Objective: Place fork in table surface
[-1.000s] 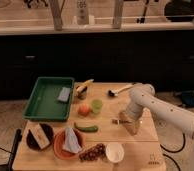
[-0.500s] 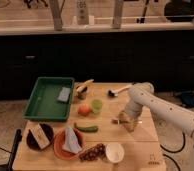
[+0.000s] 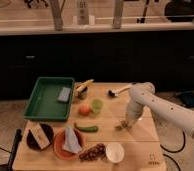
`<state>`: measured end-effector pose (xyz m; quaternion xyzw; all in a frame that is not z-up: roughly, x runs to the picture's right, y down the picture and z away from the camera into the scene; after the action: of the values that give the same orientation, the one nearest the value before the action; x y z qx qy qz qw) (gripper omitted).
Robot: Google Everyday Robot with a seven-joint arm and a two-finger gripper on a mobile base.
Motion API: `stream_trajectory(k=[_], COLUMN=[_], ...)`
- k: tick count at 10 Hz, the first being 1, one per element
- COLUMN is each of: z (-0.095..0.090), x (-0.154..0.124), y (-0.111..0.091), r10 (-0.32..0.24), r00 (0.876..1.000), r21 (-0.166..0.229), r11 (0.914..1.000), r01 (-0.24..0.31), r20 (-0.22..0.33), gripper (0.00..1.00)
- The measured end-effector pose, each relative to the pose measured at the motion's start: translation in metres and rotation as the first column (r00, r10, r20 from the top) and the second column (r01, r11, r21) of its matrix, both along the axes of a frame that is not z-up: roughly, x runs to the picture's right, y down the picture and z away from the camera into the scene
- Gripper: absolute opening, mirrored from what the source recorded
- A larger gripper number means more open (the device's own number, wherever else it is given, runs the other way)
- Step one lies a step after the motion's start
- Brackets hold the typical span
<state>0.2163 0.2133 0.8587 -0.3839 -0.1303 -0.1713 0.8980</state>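
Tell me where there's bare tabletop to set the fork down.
Bare table surface lies between the green cup and the gripper, which is low over the table's right middle. More lies right of the white cup, toward the front-right corner. The left and front-left are crowded: green tray, dark bowl, orange plate, green pepper.

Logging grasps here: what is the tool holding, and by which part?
The fork, though by which part cannot be told: the tool is down at the table, right of the green pepper, with the fork at its tip.
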Motion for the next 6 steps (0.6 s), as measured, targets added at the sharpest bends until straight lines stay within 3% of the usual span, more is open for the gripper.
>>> stream_trajectory(k=[2, 6], z=[0.0069, 0.0029], x=[-0.0049, -0.0029], y=[0.0007, -0.0006], r10=[-0.008, -0.009], r00=[1.0, 1.0], r21=[-0.012, -0.015], r11=[0.9999, 0.9999], r01=[0.008, 0.009], r20=[-0.008, -0.009], gripper=[0.0, 0.0])
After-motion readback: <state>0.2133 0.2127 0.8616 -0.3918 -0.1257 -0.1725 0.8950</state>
